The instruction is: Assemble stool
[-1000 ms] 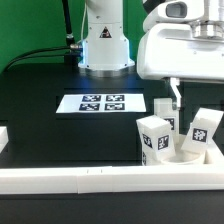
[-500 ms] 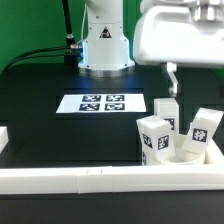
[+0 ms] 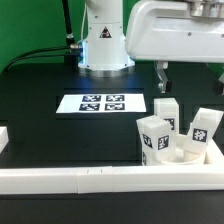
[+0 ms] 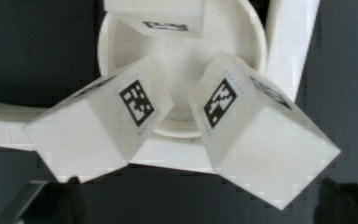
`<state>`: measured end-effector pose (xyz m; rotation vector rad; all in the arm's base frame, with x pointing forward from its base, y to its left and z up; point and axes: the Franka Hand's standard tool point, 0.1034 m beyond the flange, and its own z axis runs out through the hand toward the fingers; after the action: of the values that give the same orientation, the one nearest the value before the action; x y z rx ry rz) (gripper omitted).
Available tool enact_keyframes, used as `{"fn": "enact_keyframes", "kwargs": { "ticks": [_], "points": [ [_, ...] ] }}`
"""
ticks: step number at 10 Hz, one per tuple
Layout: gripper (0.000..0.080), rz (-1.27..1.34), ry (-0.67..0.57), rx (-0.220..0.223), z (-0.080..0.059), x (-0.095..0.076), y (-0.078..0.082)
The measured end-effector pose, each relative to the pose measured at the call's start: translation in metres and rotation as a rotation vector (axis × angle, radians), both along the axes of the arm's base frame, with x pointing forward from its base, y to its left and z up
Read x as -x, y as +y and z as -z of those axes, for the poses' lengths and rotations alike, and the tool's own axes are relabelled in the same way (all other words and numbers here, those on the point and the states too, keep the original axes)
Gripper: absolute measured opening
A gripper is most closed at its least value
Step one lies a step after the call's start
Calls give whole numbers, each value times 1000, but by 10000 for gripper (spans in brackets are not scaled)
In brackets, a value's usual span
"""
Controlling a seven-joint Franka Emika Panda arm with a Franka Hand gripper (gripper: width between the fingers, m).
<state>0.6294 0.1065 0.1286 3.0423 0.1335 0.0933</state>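
Note:
The white round seat (image 3: pixel 186 156) lies at the exterior view's right, against the front rail. Three white tagged leg blocks stand up from it: one at the front (image 3: pixel 152 138), one behind (image 3: pixel 167 109), and one tilted at the right (image 3: pixel 203 130). My gripper (image 3: pixel 187 74) hangs above and behind them, open and empty, with both dark fingers (image 3: pixel 160 74) showing. The wrist view looks down on the seat (image 4: pixel 176 55). Two leg blocks (image 4: pixel 114 120) (image 4: pixel 265 145) lean apart and the third (image 4: pixel 165 25) is beyond. My gripper (image 4: pixel 197 200) is apart from them all.
The marker board (image 3: pixel 100 103) lies flat mid-table before the robot base (image 3: pixel 104 45). A long white border rail (image 3: pixel 90 178) runs along the front edge, and a short piece (image 3: pixel 3 138) sits at the exterior view's left. Black tabletop lies between them.
My gripper has risen away from the leg blocks and shifted toward the exterior view's left. The seat and leg blocks have not moved.

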Motion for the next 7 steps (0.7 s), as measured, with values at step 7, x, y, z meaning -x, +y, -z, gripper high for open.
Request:
{"fn": "enact_keyframes", "kwargs": {
  "ticks": [7],
  "points": [
    [649, -274, 35, 6, 0, -5, -7]
  ]
}}
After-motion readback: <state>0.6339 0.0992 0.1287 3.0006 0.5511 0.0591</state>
